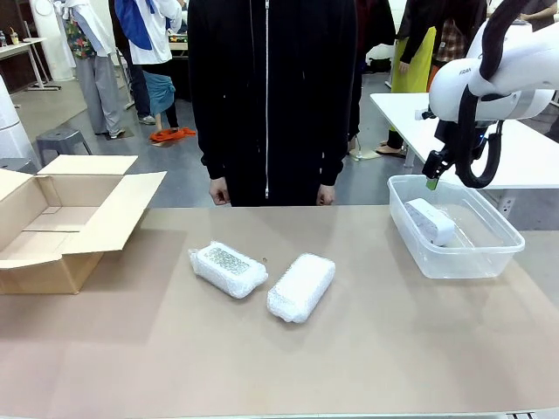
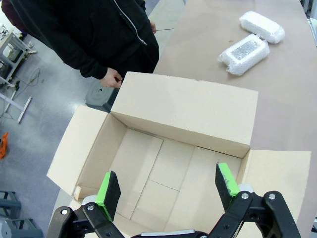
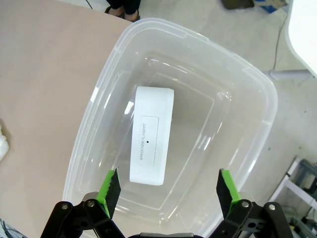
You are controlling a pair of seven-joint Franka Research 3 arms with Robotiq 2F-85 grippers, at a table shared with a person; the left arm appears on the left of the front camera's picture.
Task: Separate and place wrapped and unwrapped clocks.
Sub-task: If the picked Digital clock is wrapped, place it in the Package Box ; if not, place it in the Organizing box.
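Right wrist view: raise spread, empty right tool (image 3: 169, 174) straight up from above bare clock (image 3: 151, 141) lying flat in bin (image 3: 247, 79), minding rim. Send spread left tool (image 2: 167, 171) from over box (image 2: 188, 106) to nearer wrapped clock (image 1: 229, 269), three o'clock of box on worktop (image 1: 393, 349), twin (image 1: 301, 286) just beside; pinch possibly slippery wrap gently.

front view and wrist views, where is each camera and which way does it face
Front view: fixed on the robot's side, facing the person across the table; right arm enters from the right, right gripper over the clear bin.
Left wrist view: above the cardboard box, looking down into it; open left gripper at the bottom.
Right wrist view: above the bin, looking down on the bare clock; open right gripper at the bottom.
Shared: front and left wrist views both show the box and wrapped clocks.
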